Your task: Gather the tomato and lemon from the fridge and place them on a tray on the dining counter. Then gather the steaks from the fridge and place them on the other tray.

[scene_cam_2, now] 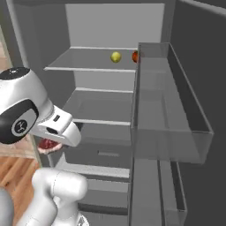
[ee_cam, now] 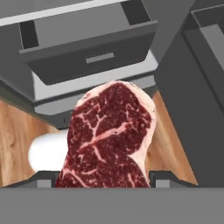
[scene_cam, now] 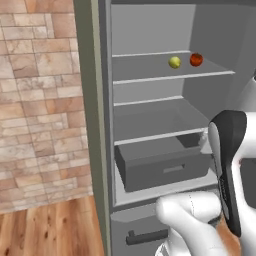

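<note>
Steak in hand at the open fridge [scene_cam: 150,165].

I'm looking into the fridge: lemon [scene_cam: 174,62] and tomato [scene_cam: 196,59] sit side by side on its upper shelf (neither collected yet). Below its pulled-out drawer [ee_cam: 87,57], my gripper [ee_cam: 105,181] is clamped on a steak [ee_cam: 109,135], marbled face towards the camera, held clear of the fridge for carrying, I'd judge.
</note>
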